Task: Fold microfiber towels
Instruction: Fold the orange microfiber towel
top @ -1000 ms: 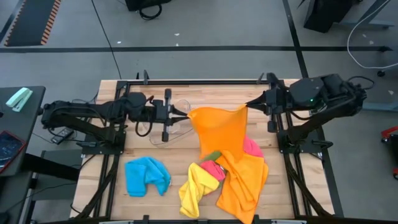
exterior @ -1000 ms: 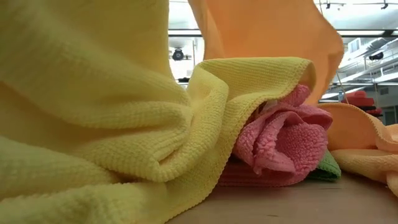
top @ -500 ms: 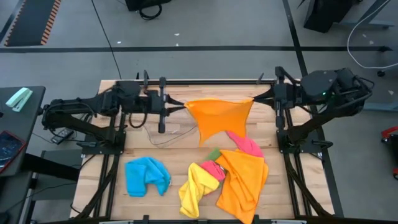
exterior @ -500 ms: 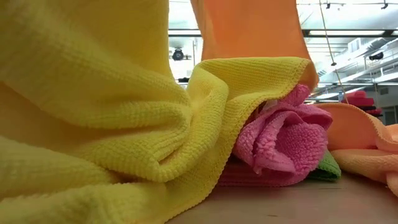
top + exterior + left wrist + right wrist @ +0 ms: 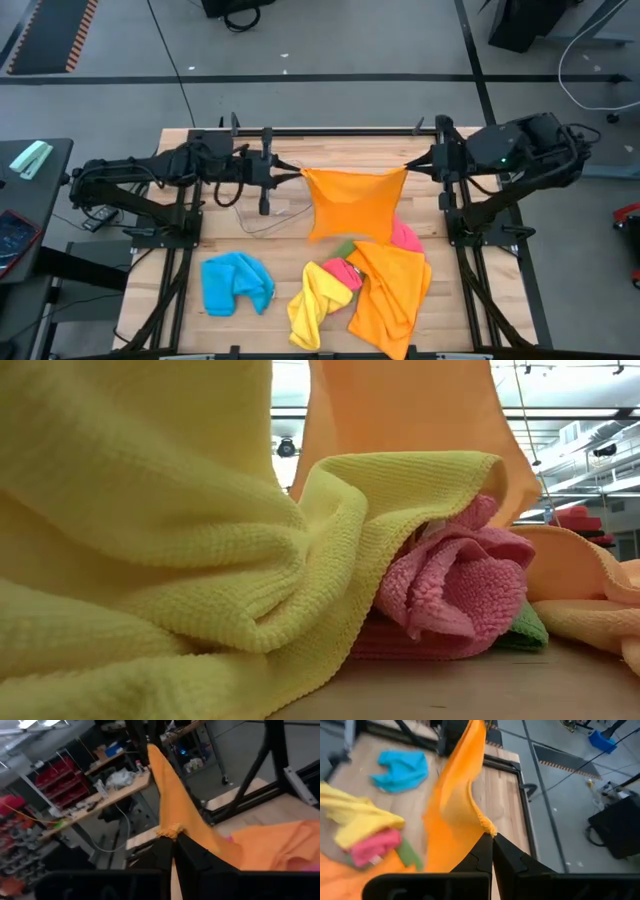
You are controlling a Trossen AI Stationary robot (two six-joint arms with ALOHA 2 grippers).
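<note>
The orange towel [image 5: 353, 203] now hangs flatter and squarer than a moment ago, above the pile of towels [image 5: 360, 285] on the counter [image 5: 300, 150]. Your left gripper [image 5: 300, 174] and right gripper [image 5: 407, 165] each pinch a top corner, fingers clamped. Keep the top edge tight and level as you lower it.

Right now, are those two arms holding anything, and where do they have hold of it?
An orange towel, stretched between them: left gripper pinches one top corner, right gripper the other.

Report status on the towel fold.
Left gripper and right gripper shut on corners of orange microfiber towel, stretched between them above table. Heap of coloured towels lies below.
</note>
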